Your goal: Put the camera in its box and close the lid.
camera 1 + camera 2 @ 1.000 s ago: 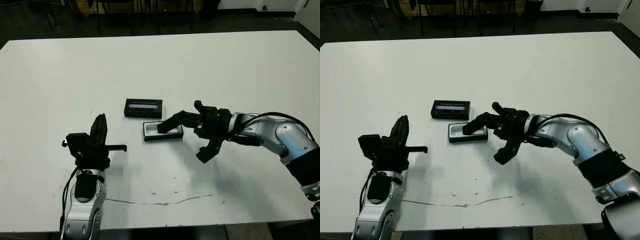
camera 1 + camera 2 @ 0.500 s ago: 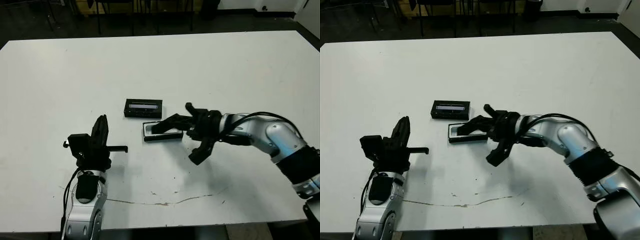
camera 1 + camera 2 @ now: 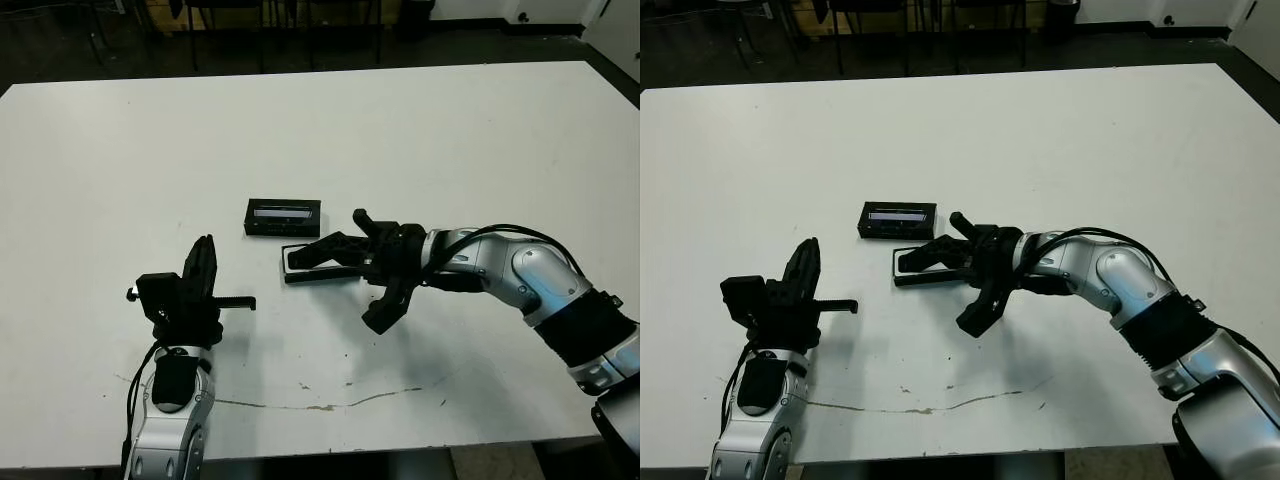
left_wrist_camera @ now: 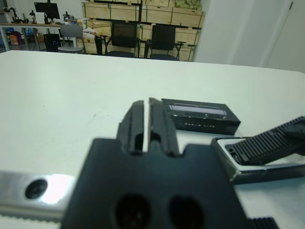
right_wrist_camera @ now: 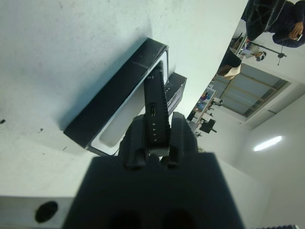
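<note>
Right wrist view showed the right tool (image 5: 153,143) clamped on the camera (image 5: 155,107), carried leftward over the box (image 5: 112,107) since earlier, insertion near; left tool (image 4: 145,125) together, idle.

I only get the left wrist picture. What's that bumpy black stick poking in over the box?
Observer: That is the camera. The right end effector is shut on its near end, which your view cuts off.
Operator: Is it inside the box yet?
Observer: Not lying flat. In the right wrist view it slants, with its far end down at the box and its near end raised.
Operator: What's my own arm doing?
Observer: The head views show the left end effector off to the box's left, holding nothing, well apart from the lid.
</note>
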`<action>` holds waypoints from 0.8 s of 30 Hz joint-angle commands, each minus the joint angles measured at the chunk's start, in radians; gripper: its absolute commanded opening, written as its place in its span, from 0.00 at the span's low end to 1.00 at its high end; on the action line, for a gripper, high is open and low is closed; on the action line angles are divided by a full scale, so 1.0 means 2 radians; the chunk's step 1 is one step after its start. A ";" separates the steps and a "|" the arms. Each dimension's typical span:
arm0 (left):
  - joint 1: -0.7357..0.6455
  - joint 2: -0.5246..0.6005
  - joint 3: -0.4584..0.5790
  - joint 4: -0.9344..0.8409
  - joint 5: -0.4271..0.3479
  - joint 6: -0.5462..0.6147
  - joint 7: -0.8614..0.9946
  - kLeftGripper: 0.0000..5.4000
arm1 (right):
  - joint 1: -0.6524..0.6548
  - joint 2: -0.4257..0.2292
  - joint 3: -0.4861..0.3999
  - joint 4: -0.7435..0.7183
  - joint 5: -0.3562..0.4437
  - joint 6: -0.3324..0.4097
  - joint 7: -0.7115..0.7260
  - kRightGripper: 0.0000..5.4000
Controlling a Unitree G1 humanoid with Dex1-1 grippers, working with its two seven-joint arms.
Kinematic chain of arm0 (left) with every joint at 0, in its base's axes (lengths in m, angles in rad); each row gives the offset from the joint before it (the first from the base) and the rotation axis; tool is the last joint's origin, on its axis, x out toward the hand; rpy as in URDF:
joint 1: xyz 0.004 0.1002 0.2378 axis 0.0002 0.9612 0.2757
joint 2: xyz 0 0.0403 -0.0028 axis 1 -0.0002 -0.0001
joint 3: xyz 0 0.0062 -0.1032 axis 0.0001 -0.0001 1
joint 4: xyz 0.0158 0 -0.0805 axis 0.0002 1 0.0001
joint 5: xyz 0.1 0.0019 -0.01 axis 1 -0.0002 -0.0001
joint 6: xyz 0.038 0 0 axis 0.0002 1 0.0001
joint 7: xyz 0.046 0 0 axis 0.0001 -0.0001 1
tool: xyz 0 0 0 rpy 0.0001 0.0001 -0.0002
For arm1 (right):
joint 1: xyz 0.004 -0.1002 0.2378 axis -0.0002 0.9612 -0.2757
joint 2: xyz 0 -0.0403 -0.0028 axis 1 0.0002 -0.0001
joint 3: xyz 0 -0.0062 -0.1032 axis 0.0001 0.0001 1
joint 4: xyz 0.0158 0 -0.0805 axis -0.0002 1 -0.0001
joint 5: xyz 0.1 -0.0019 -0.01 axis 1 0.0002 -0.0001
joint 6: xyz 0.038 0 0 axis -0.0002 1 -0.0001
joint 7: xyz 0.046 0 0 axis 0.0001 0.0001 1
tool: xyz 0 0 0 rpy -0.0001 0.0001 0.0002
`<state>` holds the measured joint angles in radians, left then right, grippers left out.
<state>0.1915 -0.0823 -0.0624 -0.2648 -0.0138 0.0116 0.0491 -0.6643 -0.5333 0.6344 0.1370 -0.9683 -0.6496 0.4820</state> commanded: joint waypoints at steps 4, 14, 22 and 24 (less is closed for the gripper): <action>0.004 -0.001 0.003 0.004 0.000 0.005 0.004 0.00 | 0.023 0.010 0.031 -0.027 -0.023 0.020 0.044 0.01; 0.001 -0.001 0.003 0.007 -0.002 0.004 0.004 0.00 | 0.017 -0.028 -0.004 -0.153 -0.063 0.090 0.183 0.29; -0.002 -0.003 0.001 0.010 -0.001 0.002 0.005 0.00 | 0.016 -0.039 -0.024 -0.179 -0.060 0.106 0.228 0.55; -0.002 -0.003 0.000 0.009 0.000 0.005 0.006 0.00 | 0.019 -0.040 -0.030 -0.182 -0.055 0.108 0.231 0.61</action>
<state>0.1873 -0.0840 -0.0638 -0.2596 -0.0160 0.0112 0.0550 -0.6445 -0.5967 0.5820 -0.2222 -1.0875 -0.4416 0.9275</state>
